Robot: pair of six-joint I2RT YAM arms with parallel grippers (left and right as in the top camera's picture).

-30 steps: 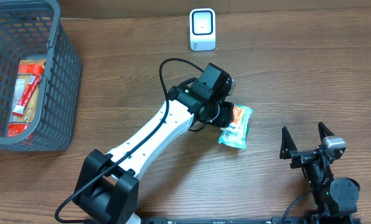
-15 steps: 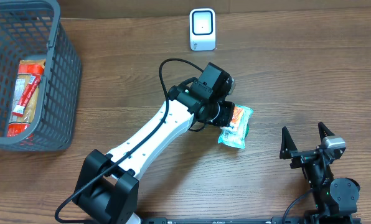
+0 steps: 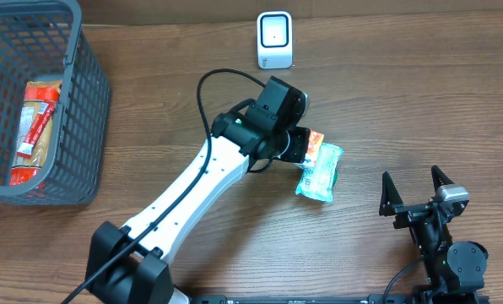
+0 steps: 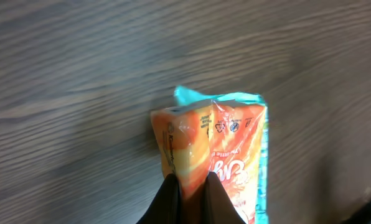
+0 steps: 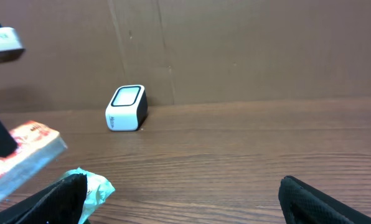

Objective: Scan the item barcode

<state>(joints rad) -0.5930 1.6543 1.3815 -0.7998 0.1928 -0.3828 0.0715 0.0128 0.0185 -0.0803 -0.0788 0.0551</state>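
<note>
A small orange snack pack [image 3: 315, 140] is pinched by one end in my left gripper [image 3: 300, 145], which is shut on it near the table's middle. In the left wrist view the orange pack [image 4: 226, 146] sits between the two black fingers [image 4: 169, 198]; the left gripper [image 4: 187, 190] points down at the wood. The right wrist view shows the pack [image 5: 25, 154] raised off the table. The white barcode scanner [image 3: 274, 40] stands at the far edge, also seen as scanner [image 5: 127, 107]. My right gripper [image 3: 413, 187] rests open and empty at the near right, as the right gripper [image 5: 182, 196] shows.
A teal packet [image 3: 321, 175] lies on the table just under the held pack, with teal packet [image 4: 264, 158] and teal packet [image 5: 91, 186] visible. A grey plastic basket [image 3: 84, 101] at the left holds red and orange snack packs [image 3: 34, 127]. A brown board [image 5: 235, 50] backs the table.
My left gripper closed on the orange pack, then moved up and slightly left, raising it off the teal packet. The right arm stayed still.
</note>
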